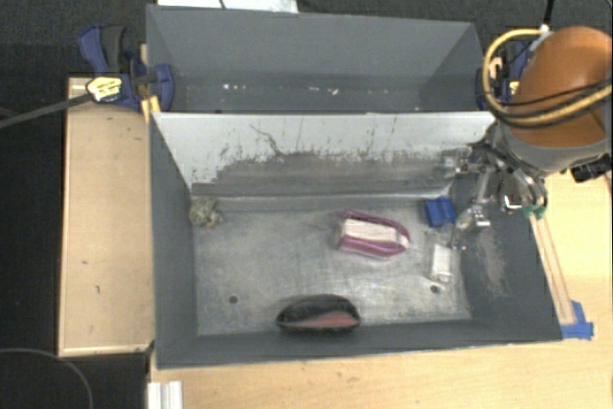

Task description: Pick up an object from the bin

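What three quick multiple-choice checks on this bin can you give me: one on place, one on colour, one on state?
1. Where in the bin does the dark oval thing lie?
A. by the wall nearest the view's bottom edge
B. in the back left corner
C. against the right wall

2. What colour is the small block beside the gripper?
A. yellow
B. blue
C. red

3. How is the purple-and-white packet placed?
A. lifted in the air
B. lying on the floor
C. hanging over the rim

Answers: 1 A, it rests along that near wall. 2 B, it is plainly blue. 3 B, it lies mid-floor, apart from the gripper.
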You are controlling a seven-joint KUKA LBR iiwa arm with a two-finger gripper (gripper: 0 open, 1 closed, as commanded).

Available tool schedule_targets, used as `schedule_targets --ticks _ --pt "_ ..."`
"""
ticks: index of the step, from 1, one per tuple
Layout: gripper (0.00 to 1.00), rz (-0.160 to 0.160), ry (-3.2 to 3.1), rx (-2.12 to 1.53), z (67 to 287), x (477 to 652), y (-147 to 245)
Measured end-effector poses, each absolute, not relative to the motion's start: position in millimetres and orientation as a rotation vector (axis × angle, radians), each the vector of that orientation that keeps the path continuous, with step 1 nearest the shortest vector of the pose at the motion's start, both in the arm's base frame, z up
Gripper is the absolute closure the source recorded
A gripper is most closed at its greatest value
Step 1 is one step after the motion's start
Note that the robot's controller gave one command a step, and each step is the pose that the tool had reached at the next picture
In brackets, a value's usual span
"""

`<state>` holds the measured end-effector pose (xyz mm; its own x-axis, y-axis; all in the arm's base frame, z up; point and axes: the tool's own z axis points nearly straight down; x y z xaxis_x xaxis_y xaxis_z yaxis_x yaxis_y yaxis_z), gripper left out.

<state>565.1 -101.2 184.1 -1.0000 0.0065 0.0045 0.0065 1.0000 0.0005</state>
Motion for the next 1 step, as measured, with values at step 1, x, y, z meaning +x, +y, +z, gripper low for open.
schedule_targets --ticks 1 --pt "0.00 -0.001 -3.131 0.282 69.1 580.0 -117.6"
